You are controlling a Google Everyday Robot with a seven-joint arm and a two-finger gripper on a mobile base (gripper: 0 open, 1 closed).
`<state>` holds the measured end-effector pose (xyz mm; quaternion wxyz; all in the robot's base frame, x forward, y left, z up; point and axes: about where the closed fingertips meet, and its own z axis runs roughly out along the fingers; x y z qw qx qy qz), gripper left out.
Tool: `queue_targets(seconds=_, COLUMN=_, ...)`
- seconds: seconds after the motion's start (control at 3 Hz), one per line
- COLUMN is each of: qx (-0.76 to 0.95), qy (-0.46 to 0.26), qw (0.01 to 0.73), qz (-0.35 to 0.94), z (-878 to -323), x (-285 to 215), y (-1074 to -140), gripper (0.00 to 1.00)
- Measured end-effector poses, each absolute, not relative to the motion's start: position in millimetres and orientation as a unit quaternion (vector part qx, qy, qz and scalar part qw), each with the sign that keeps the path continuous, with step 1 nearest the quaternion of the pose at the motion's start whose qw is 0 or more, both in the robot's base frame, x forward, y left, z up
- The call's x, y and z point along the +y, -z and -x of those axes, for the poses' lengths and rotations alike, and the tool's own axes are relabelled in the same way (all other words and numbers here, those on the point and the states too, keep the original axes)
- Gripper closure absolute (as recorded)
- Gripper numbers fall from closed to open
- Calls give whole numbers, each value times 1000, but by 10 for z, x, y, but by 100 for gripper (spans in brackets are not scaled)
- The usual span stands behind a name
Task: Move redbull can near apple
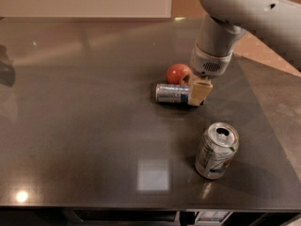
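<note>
While lying sideways beside apple point(178, 73), redbull can point(172, 93) being released at one end by fingers point(199, 91).

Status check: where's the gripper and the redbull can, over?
Gripper at right end of redbull can. Can on its side, just in front of apple. Dented can standing nearer camera, clear of both.

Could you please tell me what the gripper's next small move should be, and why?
Probably withdraw the gripper, which sits at the right end of the redbull can, and leave the can there: it lies on its side just in front of the apple, nearly touching it.
</note>
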<state>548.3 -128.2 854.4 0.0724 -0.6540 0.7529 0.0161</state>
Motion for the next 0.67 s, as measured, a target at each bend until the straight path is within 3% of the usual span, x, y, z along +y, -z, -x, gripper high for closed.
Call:
queue_targets(seconds=0.33, qx=755, qy=-15, qw=74, qz=651, z=-5539, x=-1312, y=-8535, gripper=12)
queue_targets(seconds=0.67, qx=755, qy=-15, qw=75, qz=652, z=-5542, x=-1304, y=-8532, gripper=0)
